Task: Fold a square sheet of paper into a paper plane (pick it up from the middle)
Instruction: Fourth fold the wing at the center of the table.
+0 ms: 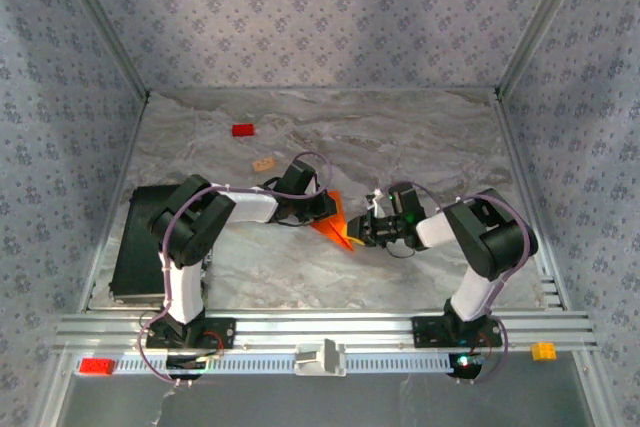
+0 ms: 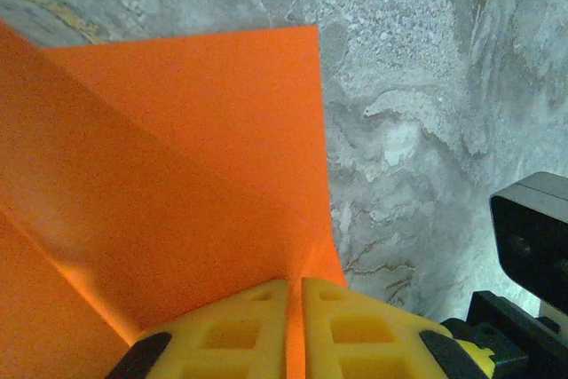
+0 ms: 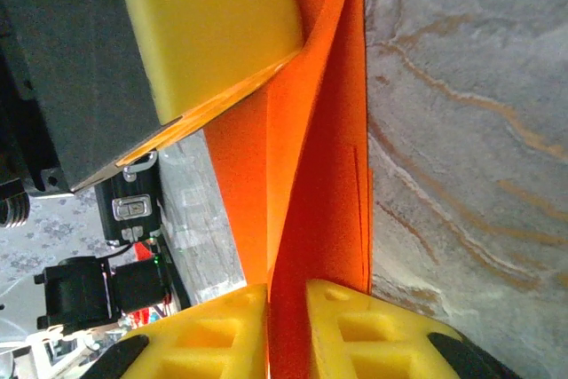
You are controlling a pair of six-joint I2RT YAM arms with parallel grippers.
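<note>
The square sheet of paper (image 1: 335, 219) is bright orange, creased into a pointed folded shape, and rests near the middle of the marble table between both arms. My left gripper (image 1: 318, 209) comes from the left and is shut on it. In the left wrist view the paper (image 2: 177, 175) spreads upward from the pinched yellow fingertips of that gripper (image 2: 295, 308). My right gripper (image 1: 360, 230) faces it from the right. In the right wrist view a folded edge of the paper (image 3: 319, 175) stands between this gripper's (image 3: 288, 317) fingertips, which are slightly parted. The left gripper's yellow finger (image 3: 213, 33) presses the paper's far end.
A small red block (image 1: 242, 130) and a small tan block (image 1: 263, 163) lie on the table behind the left arm. A black box (image 1: 135, 247) sits at the left edge. On the front rail are a red block (image 1: 97, 366) and a yellow block (image 1: 543, 350). Patterned walls enclose three sides.
</note>
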